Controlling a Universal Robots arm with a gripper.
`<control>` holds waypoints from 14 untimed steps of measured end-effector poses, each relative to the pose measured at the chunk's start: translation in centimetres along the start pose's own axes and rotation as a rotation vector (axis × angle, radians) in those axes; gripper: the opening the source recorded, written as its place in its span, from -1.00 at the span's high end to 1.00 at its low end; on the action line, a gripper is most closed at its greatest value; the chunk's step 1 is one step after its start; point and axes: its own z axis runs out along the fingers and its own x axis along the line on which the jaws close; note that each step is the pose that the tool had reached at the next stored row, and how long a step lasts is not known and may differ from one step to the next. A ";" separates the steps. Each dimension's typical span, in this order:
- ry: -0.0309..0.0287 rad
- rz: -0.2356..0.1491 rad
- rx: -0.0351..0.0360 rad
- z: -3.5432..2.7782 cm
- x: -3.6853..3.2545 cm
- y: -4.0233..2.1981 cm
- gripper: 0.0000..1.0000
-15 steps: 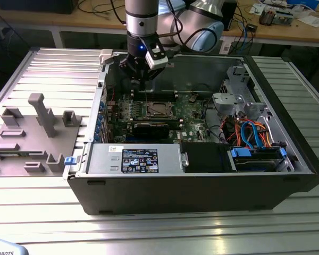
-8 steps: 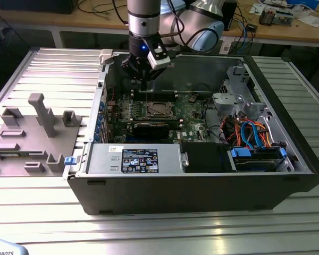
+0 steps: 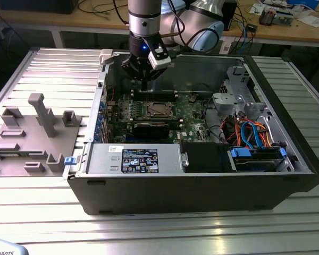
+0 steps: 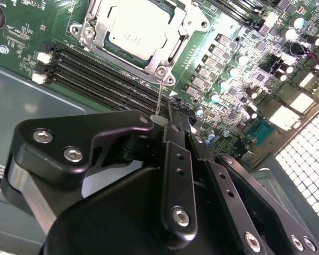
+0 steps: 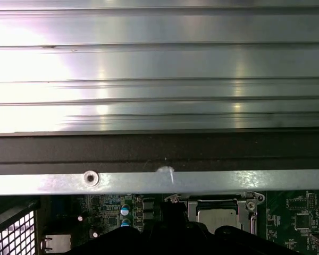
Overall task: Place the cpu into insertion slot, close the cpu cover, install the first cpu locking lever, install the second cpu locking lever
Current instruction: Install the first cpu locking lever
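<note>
The cpu (image 4: 137,34) lies in the insertion slot on the green board, its silvery top facing up. The cpu cover (image 4: 165,56) is down over it, framing the chip and hiding the slot's contact field. From the socket's corner a thin wire locking lever (image 4: 159,98) rises to my fingertips. My gripper (image 4: 165,119) hangs above the board beside the socket, shut on that lever's end. In the exterior view the gripper (image 3: 144,85) hovers just behind the cpu (image 3: 158,109). The first wrist view catches the cpu (image 5: 217,217) past the dark gripper tip.
An open computer case (image 3: 202,180) lies on a ribbed aluminium table (image 3: 58,69). Long black memory slots (image 4: 101,77) run beside the socket. A power supply (image 3: 133,159) and a drive cage with coloured cables (image 3: 250,133) fill the case's front and the exterior view's right. Grey fixtures (image 3: 40,114) stand outside, left.
</note>
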 end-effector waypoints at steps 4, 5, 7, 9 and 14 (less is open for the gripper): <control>-0.0003 0.000 -0.0003 0.08 0.00 0.01 0.79; -0.0001 0.000 -0.0001 0.10 0.00 0.00 0.79; -0.0001 0.000 -0.0002 0.17 0.00 0.00 0.79; 0.0000 0.000 0.0000 0.21 0.00 0.00 0.79; -0.0001 0.000 -0.0002 0.36 0.01 0.00 0.79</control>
